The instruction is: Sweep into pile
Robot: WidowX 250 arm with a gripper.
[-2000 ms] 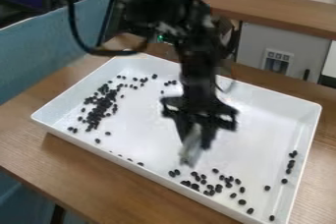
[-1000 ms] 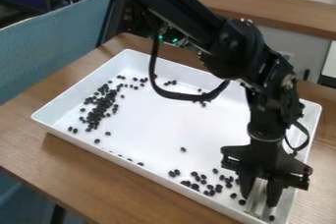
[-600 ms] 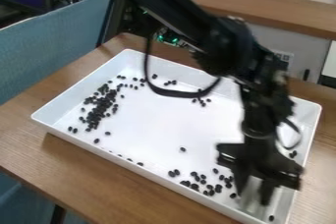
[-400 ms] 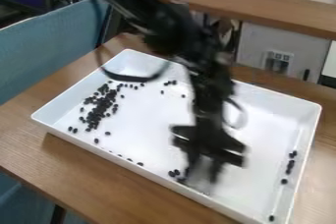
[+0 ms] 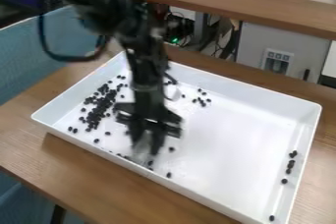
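Beans [image 5: 100, 107] lie thickest toward the left end of the tray [image 5: 230, 144], with strays by its far and right walls. The gripper [image 5: 146, 147], over the tray's near left part, has its jaws drawn in on a pale, blurred scraper [image 5: 140, 153]. I'd call this mid-sweep; next, push leftward into the heap, then fetch the strays. Beneath the tray is a wooden table [image 5: 85, 169]; beyond it, a blue panel [image 5: 26, 61] and a counter [image 5: 230, 6].

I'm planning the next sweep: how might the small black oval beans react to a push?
The beans look rounded and lie loose, so they may roll or scatter. Each is tiny beside the white rectangular tray, so probably light; its smooth-looking floor may let them slide.
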